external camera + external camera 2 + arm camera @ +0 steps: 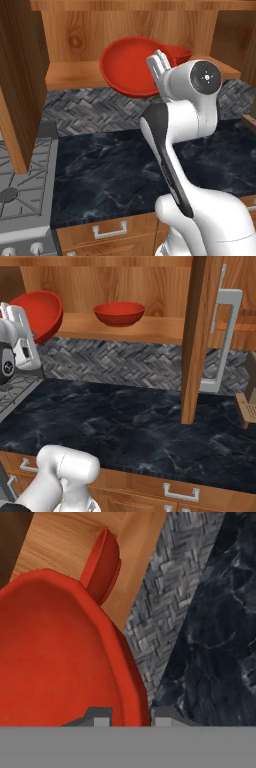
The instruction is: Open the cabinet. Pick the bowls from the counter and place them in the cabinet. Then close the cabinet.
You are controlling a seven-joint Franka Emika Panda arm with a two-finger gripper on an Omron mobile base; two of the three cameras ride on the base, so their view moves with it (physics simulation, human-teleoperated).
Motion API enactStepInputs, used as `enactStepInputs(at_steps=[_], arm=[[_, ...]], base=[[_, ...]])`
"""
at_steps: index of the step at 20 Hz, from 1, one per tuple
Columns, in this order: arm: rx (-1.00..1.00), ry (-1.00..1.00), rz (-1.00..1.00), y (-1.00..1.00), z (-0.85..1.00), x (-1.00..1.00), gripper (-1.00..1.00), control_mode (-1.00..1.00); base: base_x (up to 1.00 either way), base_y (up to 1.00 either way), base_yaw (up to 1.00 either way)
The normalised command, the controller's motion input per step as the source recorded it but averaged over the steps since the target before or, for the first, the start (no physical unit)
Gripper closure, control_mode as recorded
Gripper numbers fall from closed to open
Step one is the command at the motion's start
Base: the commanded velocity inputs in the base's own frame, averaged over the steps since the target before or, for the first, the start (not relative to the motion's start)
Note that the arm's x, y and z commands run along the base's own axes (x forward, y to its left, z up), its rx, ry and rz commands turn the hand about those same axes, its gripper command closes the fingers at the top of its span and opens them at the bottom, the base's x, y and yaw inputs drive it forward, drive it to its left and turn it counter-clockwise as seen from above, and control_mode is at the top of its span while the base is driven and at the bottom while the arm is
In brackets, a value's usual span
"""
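Hand view: the gripper [127, 718] has its two fingertips clamped on the rim of a red bowl [55, 657], one tip inside the rim and one outside. Past it, the second bowl [102, 564] stands on the wooden shelf [65, 542].

In the left base view the held bowl [127, 65] is tipped up on edge at the front lip of the cabinet [85, 35] shelf, with the arm's wrist in front of it (the lower edge seems to overhang the shelf front, though the arm hides part of it).

The right base view shows the same held bowl [42, 313] at the shelf's left end, tilted, and the other bowl [120, 313] upright further along, apart from it. An open cabinet door [197, 336] juts forward over the dark marbled counter [130, 421], its silver handle [225, 338] facing right.
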Motion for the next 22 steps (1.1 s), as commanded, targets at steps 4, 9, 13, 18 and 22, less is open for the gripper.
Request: enactStepInputs(at_steps=[4, 9, 13, 18, 22], arm=[[0.00, 0.09, 0.00, 0.00, 0.00, 0.74, 1.00, -1.00], [0.00, 0.09, 0.00, 0.09, 0.02, 0.65, 1.00, -1.00], [0.00, 0.05, 0.00, 0.21, 0.01, 0.53, 1.00, -1.00], [0.00, 0.03, 0.00, 0.16, 0.00, 0.56, 1.00, -1.00], [0.00, 0.01, 0.00, 0.16, 0.00, 0.62, 1.00, -1.00]], base=[[0.00, 0.00, 0.00], [0.00, 0.00, 0.00], [0.00, 0.00, 0.00], [0.00, 0.00, 0.00], [0.00, 0.00, 0.00]])
